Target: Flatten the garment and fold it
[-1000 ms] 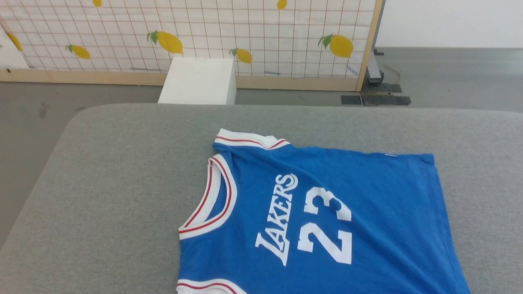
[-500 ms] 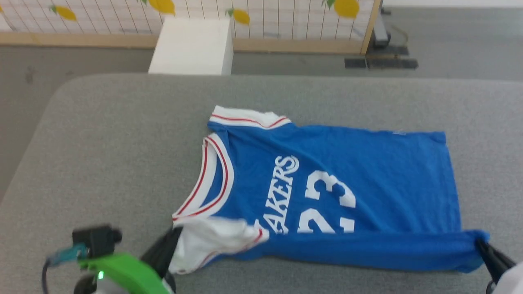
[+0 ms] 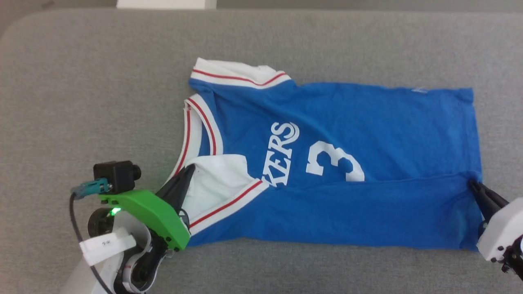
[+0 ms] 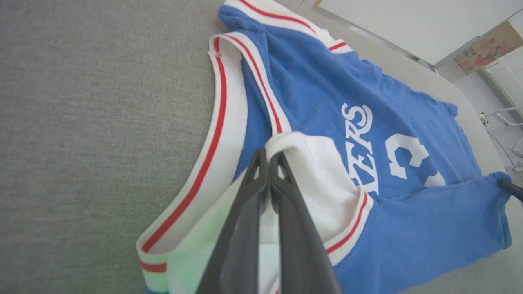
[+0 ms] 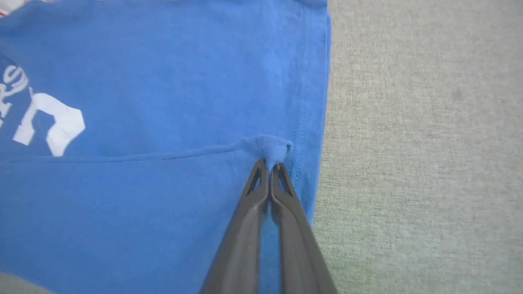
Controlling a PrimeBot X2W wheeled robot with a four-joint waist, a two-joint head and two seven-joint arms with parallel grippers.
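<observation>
The left gripper is pinched shut on the white sleeve of the garment, close to the collar. The right gripper is pinched shut on a little bunch of blue cloth at the hem corner. The garment is laid on the grey table, front up, with its long way running from side to side: collar at the robot's left, hem at its right. The near long edge is held folded over the front, so part of the letters and number is hidden. The far long edge is found straight ahead of both grippers, away from the robot. Each end is nearest its own arm, so the fold is likely best carried forward by both together.
</observation>
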